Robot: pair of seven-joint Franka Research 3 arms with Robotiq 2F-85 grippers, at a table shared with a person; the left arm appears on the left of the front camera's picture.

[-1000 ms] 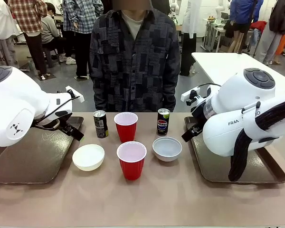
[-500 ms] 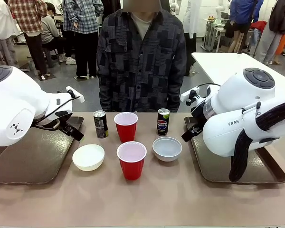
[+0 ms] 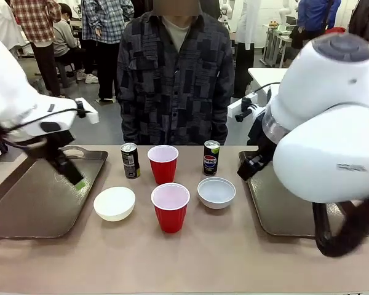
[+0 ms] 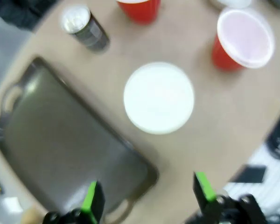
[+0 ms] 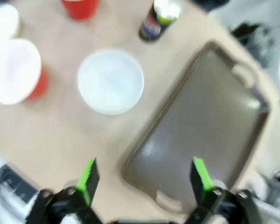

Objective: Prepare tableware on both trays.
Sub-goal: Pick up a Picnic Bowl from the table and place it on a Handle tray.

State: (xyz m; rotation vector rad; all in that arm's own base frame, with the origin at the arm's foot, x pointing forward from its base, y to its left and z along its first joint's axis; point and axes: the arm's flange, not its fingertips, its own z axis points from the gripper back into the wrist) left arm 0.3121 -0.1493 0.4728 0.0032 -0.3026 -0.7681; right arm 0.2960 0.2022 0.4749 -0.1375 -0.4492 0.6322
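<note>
Two red cups (image 3: 163,163) (image 3: 170,206), two white bowls (image 3: 114,203) (image 3: 216,192) and two dark cans (image 3: 130,160) (image 3: 211,158) stand on the table between two empty brown trays (image 3: 37,203) (image 3: 277,212). My left gripper (image 3: 72,174) hangs open above the left tray. In its wrist view, the left gripper (image 4: 147,196) is over the tray's (image 4: 56,140) near rim, with a bowl (image 4: 158,97), a can (image 4: 84,29) and a cup (image 4: 242,39) ahead. My right gripper (image 3: 248,166) stands open over the right tray's inner edge. The right wrist view shows it (image 5: 143,181) above the tray (image 5: 210,121), near a bowl (image 5: 110,81).
A person in a dark patterned shirt (image 3: 175,80) stands at the table's far side, hands out of sight. The bulky right arm (image 3: 332,129) fills the right of the front view and covers much of the right tray. Bare tabletop (image 3: 190,258) lies along the near edge.
Both arms have risen and swung: the left gripper now points down over its tray, and the right arm looms larger and higher. The tableware has not moved.
</note>
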